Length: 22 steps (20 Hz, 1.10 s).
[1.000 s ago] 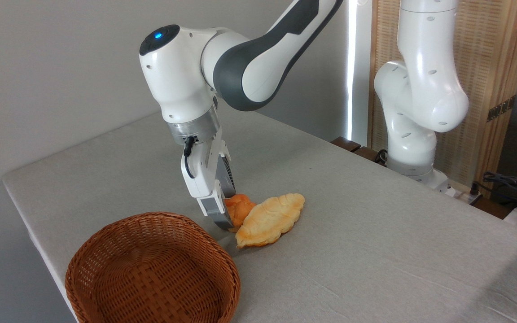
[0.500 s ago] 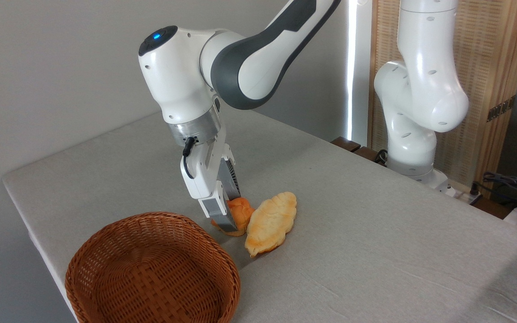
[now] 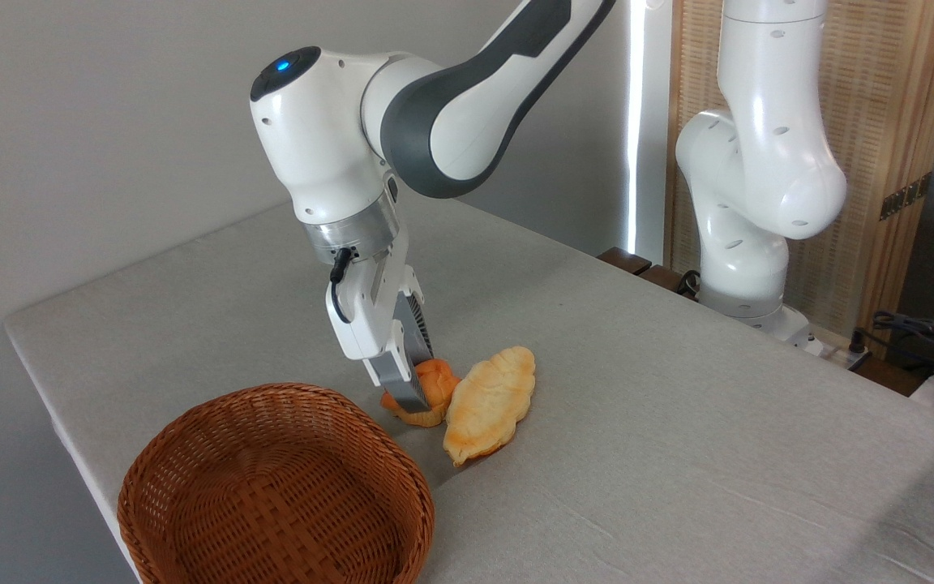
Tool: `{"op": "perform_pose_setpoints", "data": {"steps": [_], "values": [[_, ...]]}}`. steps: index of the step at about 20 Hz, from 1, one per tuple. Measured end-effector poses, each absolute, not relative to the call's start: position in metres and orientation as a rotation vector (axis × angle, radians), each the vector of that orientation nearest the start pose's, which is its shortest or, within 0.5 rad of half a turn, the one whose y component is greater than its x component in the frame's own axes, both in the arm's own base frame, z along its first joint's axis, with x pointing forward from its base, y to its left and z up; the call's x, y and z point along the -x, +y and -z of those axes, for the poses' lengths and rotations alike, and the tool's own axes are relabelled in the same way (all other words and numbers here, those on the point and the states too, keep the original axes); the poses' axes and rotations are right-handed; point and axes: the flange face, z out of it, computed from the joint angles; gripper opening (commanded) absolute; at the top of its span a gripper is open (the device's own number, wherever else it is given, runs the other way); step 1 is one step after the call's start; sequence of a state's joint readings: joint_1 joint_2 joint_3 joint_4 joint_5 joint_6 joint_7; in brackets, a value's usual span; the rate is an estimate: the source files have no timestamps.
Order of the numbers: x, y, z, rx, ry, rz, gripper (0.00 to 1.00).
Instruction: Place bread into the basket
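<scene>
The two-finger gripper (image 3: 412, 392) is closing on the small, lumpy, deep orange bread (image 3: 433, 391). Bread touches the pale yellow croissant-shaped pastry (image 3: 490, 402), near the reddish-brown wicker basket (image 3: 272, 495).

The surface (image 3: 678, 454) is a flat top covered in light grey cloth, its near-left corner toward the camera. Three items are on it. A round reddish-brown wicker basket (image 3: 272, 495) sits at the near-left edge. A deep orange bun (image 3: 434, 389) is just beyond the basket; its underside bears on the cloth. A longer pale yellow pastry (image 3: 490, 403) lies flat, touching the bun's right side.
</scene>
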<state>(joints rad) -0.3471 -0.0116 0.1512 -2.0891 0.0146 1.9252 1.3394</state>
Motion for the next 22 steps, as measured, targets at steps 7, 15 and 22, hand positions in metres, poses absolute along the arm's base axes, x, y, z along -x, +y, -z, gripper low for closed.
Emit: {"op": "perform_pose_setpoints", "data": {"steps": [7,15,22], "values": [[-0.517,-0.103,-0.423,2.296,2.231,-0.197,0.30],[-0.516,-0.117,-0.480,2.386,2.112,-0.033,0.34],[-0.529,-0.116,-0.530,2.643,1.820,0.172,0.38]]}}
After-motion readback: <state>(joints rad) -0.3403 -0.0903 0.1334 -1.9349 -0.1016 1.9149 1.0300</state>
